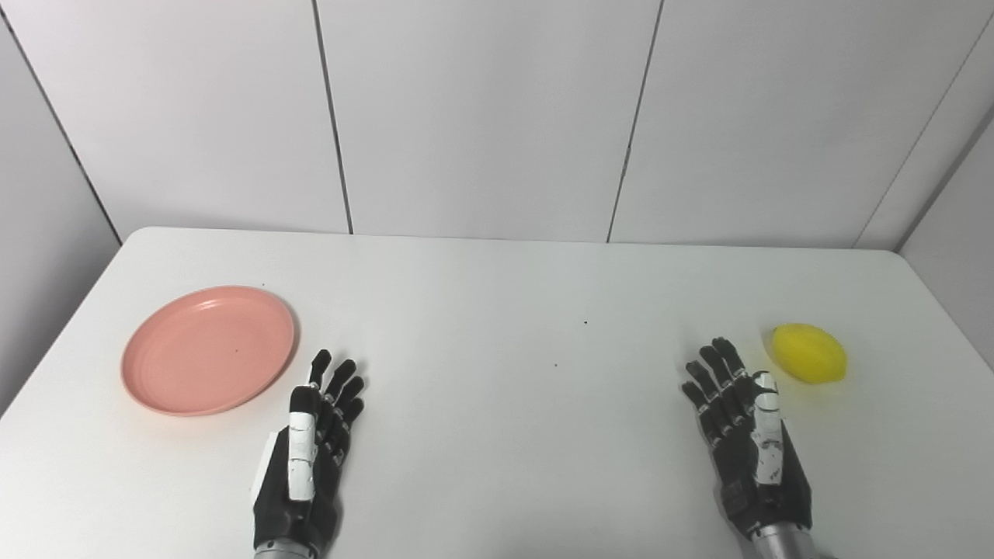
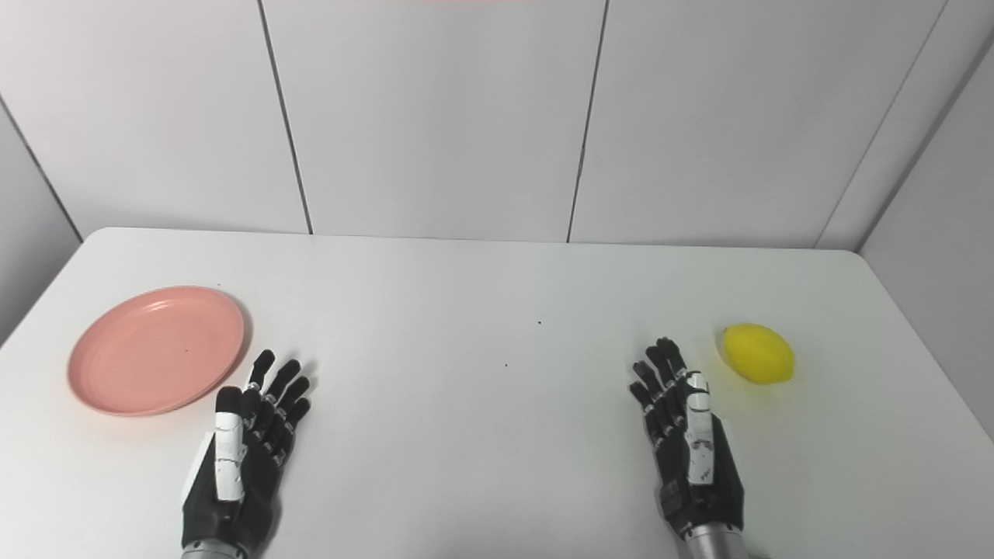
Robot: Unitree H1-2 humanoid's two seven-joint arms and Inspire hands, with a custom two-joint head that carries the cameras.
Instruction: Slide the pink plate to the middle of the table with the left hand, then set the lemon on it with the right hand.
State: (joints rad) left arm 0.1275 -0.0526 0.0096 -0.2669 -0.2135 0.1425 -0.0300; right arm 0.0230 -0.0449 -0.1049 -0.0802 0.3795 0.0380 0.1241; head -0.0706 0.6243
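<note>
The pink plate [image 1: 208, 349] lies flat near the left edge of the table [image 1: 497, 287], well apart from the table's middle, and it carries nothing. The lemon [image 1: 808, 353] rests on the table near the right edge, roughly level with the plate. The left robot hand [image 1: 307, 458] rests near the front edge of the table, just beside the plate's near right rim but not touching it; its fingers are extended and slightly spread, and it holds nothing. The right robot hand [image 1: 749, 439] is also near the front edge, just beside the lemon on its near left side, without contact; its fingers are likewise extended and apart, and it holds nothing. Judged from this layout, no step of the task is complete: the plate has not been slid and the lemon has not been lifted. The step in hand is the first one, the plate slide. The next move calls for the left robot hand to reach forward and leftward to the plate, set its fingers on the rim or on the plate's surface, and draw it rightward toward the middle of the table. The right robot hand should wait until the plate is positioned.
</note>
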